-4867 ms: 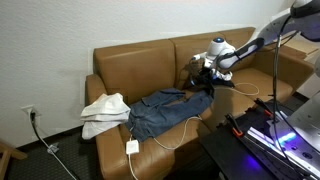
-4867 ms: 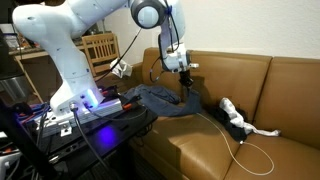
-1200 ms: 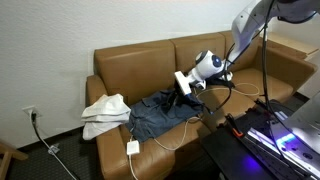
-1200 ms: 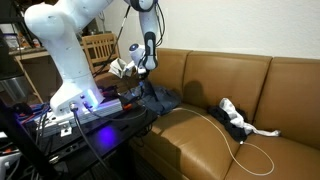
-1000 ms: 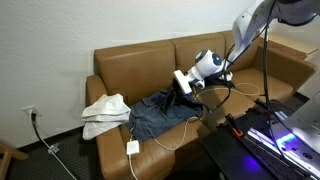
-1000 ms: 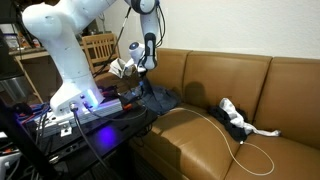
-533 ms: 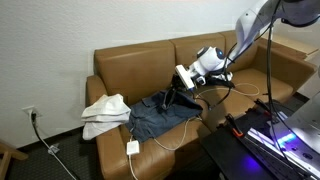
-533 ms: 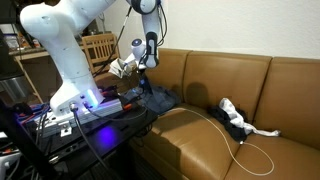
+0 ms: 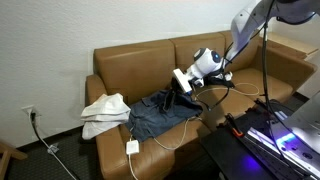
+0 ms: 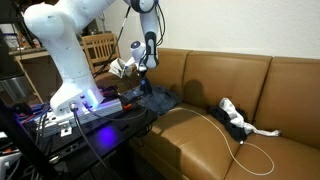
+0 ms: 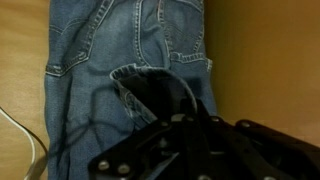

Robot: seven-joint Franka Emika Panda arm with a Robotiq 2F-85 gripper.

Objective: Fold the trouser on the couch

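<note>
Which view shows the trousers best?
Wrist view: the trousers fill the frame, with pockets and seams clear. In exterior view 2 they are only a small crumpled blue heap, with the detail lost.

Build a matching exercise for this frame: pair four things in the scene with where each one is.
Things:
1. trousers
2. white cloth
3. charger block
4. wooden chair

Places:
A. draped over the armrest of the couch
B. off the couch, beyond its end
C. lying on the seat cushion
D. hanging at the couch's front

Pairs: 1-C, 2-A, 3-D, 4-B
</note>
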